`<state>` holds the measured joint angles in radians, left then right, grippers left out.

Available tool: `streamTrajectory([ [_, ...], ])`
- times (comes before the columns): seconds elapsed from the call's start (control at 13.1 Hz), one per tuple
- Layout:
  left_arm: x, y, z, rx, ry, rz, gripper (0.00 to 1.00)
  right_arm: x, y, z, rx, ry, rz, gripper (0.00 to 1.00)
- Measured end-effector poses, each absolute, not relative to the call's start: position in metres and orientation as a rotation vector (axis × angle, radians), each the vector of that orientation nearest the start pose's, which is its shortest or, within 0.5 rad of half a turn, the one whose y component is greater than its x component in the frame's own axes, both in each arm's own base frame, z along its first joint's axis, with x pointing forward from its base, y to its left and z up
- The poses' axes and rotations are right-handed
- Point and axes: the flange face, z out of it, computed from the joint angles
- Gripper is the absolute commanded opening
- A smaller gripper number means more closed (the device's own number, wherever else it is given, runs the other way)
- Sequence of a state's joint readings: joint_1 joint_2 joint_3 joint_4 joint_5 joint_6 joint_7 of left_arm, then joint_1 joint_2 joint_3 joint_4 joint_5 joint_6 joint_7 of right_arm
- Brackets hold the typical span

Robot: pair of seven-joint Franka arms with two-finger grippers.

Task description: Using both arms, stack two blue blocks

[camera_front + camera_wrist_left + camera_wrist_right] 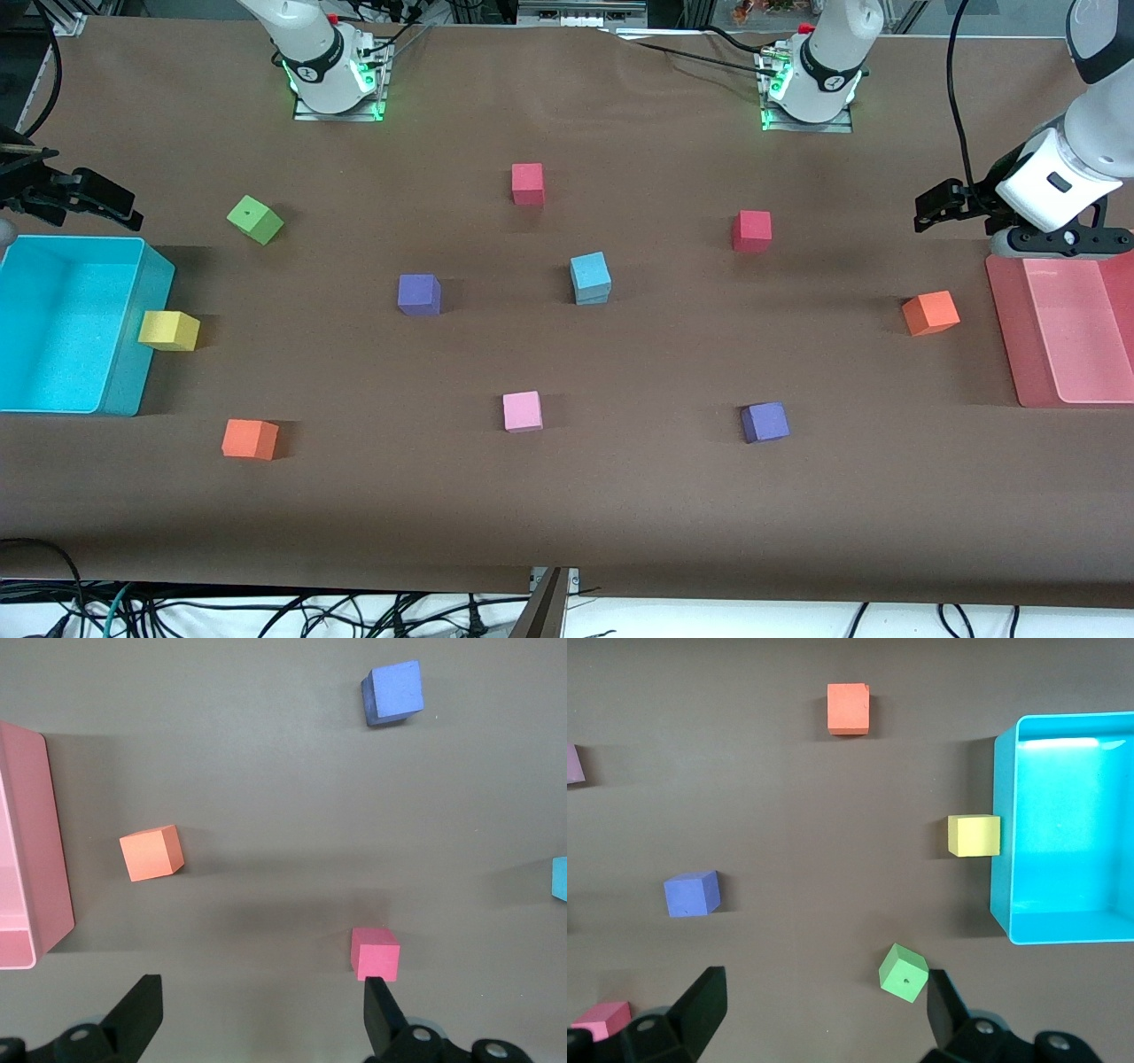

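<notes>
1. the two blue blocks (590, 277) stood stacked, one on the other, mid-table, well clear of every edge; the task looked complete.
2. the left gripper (930, 213) hung over the table edge by the pink tray (1005, 328), fingers apart, empty.
3. the right gripper (111, 206) hung near the turquoise bin (124, 390), fingers apart, parked clear of the stack.

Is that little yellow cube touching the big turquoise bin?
Touching. In the right wrist view the yellow cube sits flush against the turquoise bin wall, no gap showing.

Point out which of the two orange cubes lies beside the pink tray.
The orange cube at the left arm's end, beside the pink tray. The other orange cube lies near the turquoise bin.
</notes>
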<state>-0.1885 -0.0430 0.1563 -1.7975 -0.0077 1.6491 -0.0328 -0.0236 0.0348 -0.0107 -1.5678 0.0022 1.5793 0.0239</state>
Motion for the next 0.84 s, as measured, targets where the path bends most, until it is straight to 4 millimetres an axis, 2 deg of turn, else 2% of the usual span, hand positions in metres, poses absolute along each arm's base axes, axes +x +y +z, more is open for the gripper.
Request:
streamTrajectory([
  [0.46, 0.5381, -0.0162, 0.5509, -3.149, -0.003, 0.159, 1.00, 0.5663, -0.0191, 0.6059, -3.138, 0.091, 0.034, 1.00],
  [0.84, 0.5378, -0.0162, 0.5509, -3.148, -0.003, 0.163, 1.00, 0.5750, -0.0202, 0.6050, -3.139, 0.091, -0.038, 1.00],
])
